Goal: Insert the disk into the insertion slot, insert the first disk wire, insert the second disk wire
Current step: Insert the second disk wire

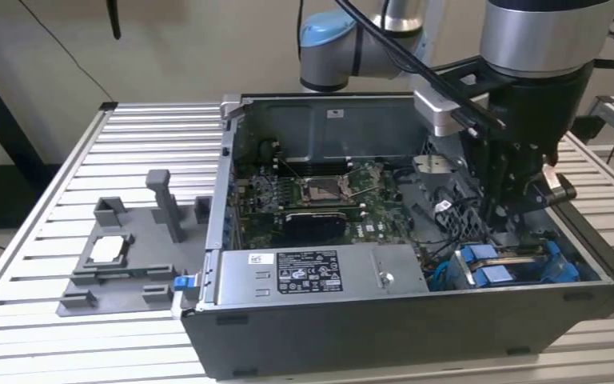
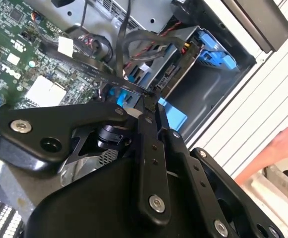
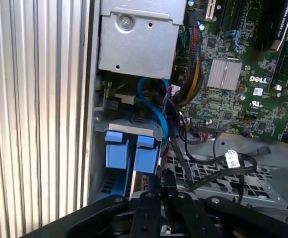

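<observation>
One disk [image 1: 491, 276]: in slot [image 1: 558, 268], the exterior view's lower right.
Claw [image 2: 150, 101]: narrow, pinching black wire [image 2: 97, 69].
Wire handling: probably light, floppy; best held near its end.

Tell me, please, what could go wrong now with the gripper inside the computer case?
1. The gripper seems to pinch a thin black wire by its end; the wire could slip or tilt before it reaches the disk.
2. Loose cables hang close beside the disk and might snag the gripper.
3. A hand is near the case, outside it; the arm could hit it.
</observation>
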`<state>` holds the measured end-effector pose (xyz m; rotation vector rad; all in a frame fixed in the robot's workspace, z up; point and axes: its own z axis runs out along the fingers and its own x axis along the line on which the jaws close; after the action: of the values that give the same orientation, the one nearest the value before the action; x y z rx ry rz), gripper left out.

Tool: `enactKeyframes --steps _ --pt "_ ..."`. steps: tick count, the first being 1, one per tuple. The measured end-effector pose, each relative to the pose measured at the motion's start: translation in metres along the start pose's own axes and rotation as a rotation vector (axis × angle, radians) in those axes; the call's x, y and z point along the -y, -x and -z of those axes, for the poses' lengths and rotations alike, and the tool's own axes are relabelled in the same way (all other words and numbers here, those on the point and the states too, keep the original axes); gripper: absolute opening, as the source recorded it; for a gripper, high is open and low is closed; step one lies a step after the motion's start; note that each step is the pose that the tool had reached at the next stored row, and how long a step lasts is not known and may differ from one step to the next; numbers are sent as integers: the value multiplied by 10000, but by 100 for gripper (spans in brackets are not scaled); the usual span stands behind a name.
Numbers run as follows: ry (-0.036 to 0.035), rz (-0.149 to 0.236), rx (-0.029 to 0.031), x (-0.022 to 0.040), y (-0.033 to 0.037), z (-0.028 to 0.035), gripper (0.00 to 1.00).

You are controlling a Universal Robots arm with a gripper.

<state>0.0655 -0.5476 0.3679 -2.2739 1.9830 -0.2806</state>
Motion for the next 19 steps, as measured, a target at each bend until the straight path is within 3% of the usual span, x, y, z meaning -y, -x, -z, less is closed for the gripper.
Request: enactKeyframes --steps 10,12,13,14,18,19 --pt "705 28 100 178 -199 -79 16" --pt "806 29 127 216 -223 -99 16" --pt "818 24 164 229 -229 -109 16" --pt "807 9 251 238 -232 -116 16" --pt "721 -109 896 256 -240 -130 16" --pt "710 -132 986 255 -243 -133 16"
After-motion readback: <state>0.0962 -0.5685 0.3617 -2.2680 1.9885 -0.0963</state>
